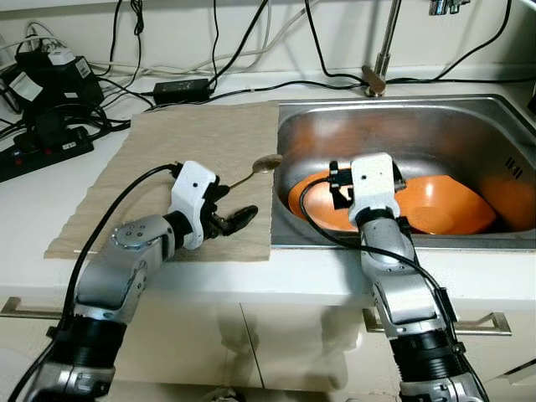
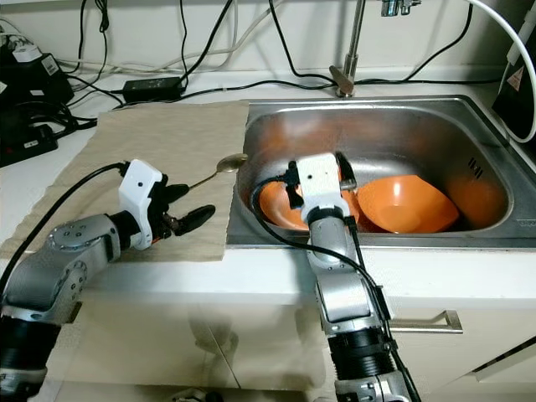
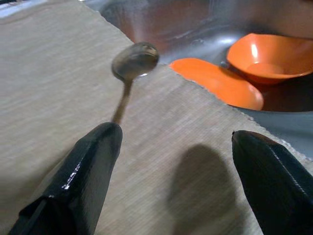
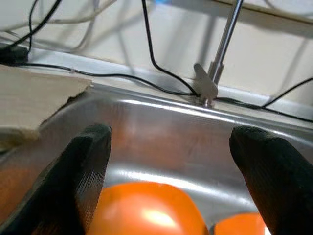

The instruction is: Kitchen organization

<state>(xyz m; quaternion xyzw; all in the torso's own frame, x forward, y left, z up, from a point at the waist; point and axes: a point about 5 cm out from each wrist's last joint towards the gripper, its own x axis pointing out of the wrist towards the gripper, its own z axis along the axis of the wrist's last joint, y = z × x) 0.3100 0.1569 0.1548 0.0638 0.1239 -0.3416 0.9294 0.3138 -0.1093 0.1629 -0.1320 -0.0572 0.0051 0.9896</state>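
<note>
While the white desk [image 1: 25,209] is carrying everything, a steel sink [image 1: 402,126] is sitting sunk into its right side, with a tap [image 1: 381,59] standing at its back rim. A beige cloth mat [image 1: 167,159] is lying flat on the desk just left of the sink, its right edge reaching the sink's rim. Black cables [image 1: 167,71] and a power strip [image 1: 42,151] are trailing along the wall behind the mat. Two orange bowls are resting in the basin, one [image 2: 406,205] upright to the right and the other [image 3: 220,83] tilted beside it on the left. The right gripper [image 4: 166,161] is hovering over the sink with its fingers spread wide, gripping nothing. The left gripper [image 3: 171,161] is hanging just above the mat, likewise wide apart and empty. A metal spoon [image 3: 132,63] is lying on the mat ahead of it, its bowl at the mat's sink-side edge.
</note>
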